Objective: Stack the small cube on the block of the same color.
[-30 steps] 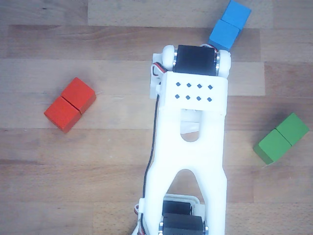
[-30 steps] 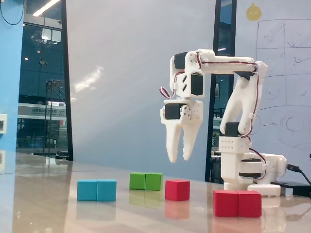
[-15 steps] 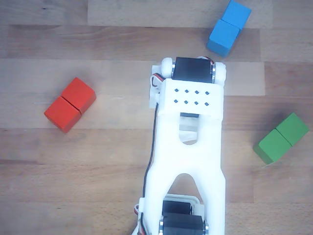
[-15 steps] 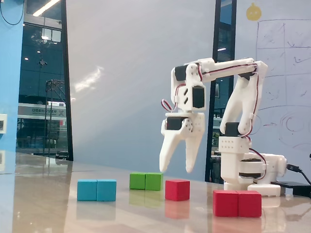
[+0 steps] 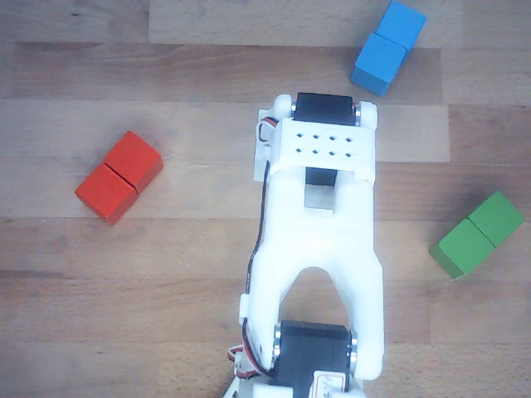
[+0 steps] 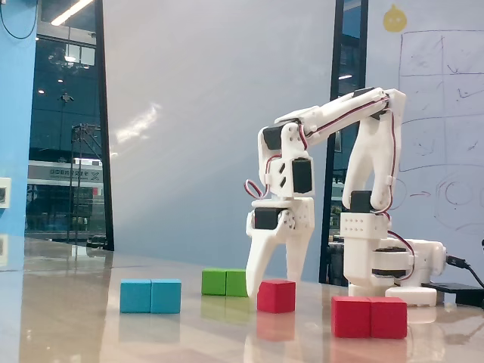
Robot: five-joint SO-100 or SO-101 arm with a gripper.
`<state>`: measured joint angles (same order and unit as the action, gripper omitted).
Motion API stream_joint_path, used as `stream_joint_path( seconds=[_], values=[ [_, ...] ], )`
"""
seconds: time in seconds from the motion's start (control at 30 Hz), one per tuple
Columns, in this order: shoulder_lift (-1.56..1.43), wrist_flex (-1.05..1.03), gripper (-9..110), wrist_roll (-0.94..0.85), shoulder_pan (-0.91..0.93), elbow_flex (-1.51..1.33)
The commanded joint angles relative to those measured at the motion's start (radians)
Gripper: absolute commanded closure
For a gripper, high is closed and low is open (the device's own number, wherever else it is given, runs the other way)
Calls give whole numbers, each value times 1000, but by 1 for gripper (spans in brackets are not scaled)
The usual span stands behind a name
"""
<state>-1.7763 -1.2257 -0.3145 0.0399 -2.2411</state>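
- Wooden table [image 5: 166, 274] fills the other view; glass walls stand behind in the fixed view.
- Gripper [image 6: 274, 277], fingers spread, hangs right above the small cube [image 6: 276, 296].
- Red block [image 6: 370, 317] sits lower right.

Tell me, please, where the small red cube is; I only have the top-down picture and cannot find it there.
Observer: In the fixed view the small cube sits on the table right below the gripper, so the arm most likely covers it in your picture.
Operator: Thank you. Is the gripper open or shut?
Observer: It is open, with its fingers spread and reaching down around the top of the cube.
Operator: Is the cube off the table?
Observer: No, it rests flat on the table, clearly apart from the red block.
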Motion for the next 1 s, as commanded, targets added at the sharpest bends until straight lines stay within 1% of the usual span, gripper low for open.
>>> stream_joint_path(
  seconds=[0.0,0.1,0.4,0.57,0.8,0.97],
  values=[
    [6,23,66,2,5,0],
    [14,25,68,3,5,0],
    [15,44,87,9,6,-8],
    [14,44,93,9,6,-8],
    [-9,28,96,8,6,9],
    [-144,25,97,-3,6,9]
  ],
)
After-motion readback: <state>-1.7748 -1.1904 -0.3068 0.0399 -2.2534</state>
